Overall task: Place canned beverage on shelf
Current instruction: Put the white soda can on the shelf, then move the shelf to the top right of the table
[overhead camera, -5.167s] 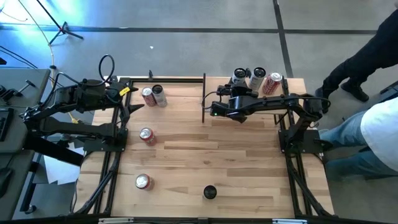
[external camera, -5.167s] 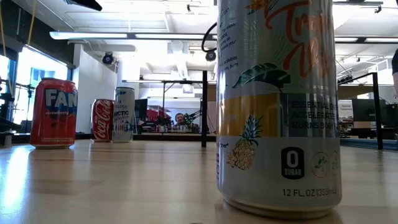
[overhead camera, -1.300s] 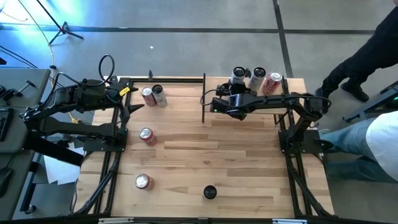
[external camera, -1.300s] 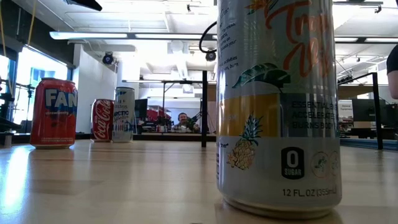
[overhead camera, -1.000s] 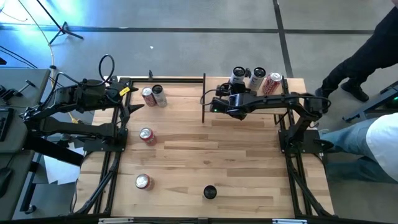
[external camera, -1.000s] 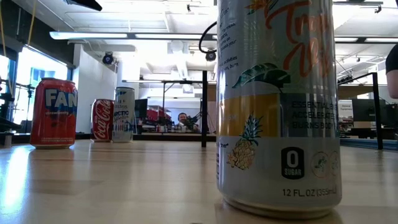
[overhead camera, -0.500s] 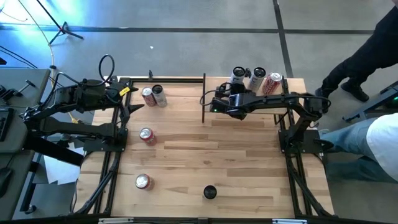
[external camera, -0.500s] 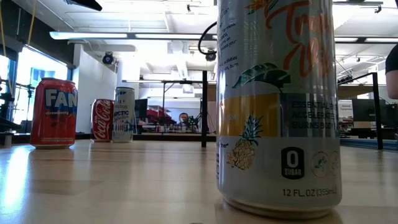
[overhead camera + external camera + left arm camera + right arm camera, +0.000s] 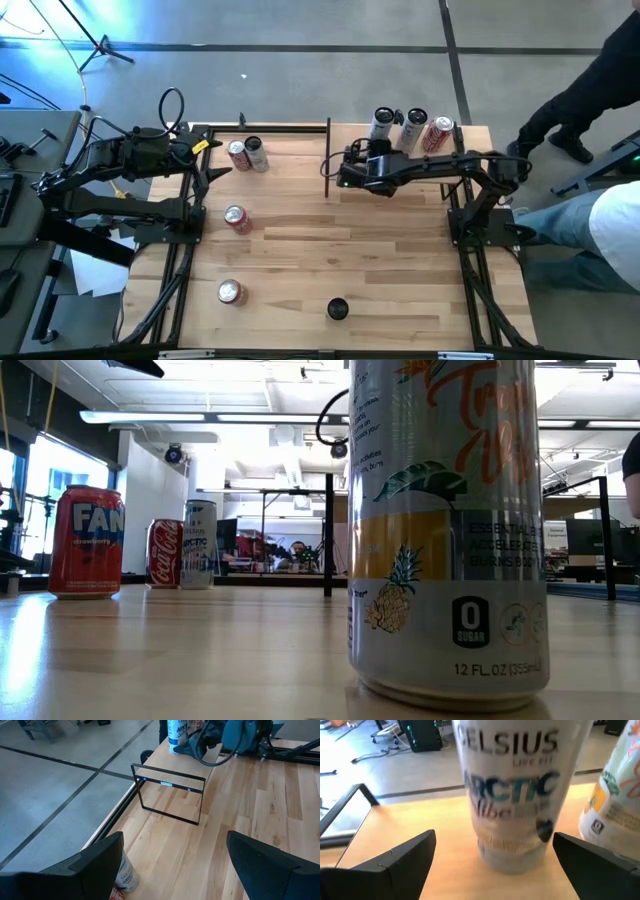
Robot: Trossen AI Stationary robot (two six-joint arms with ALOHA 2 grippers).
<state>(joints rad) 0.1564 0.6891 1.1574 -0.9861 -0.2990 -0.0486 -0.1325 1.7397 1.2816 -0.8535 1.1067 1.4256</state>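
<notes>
Now the right gripper (image 9: 492, 865) is spread wide around the white Celsius can (image 9: 512, 795) at the table's (image 9: 330, 260) far edge — still unpinched; it should be centred squarely, then closed gently; the left gripper (image 9: 172, 870) waits open.

Left arm: my arm folded at the table's left edge.
Left gripper (image 9: 212, 170): fingers apart.
Right gripper (image 9: 362, 158): my fingers spread wide, empty.

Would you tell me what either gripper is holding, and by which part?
Nothing: the right gripper stands open around the Celsius can; the left gripper is empty.
</notes>
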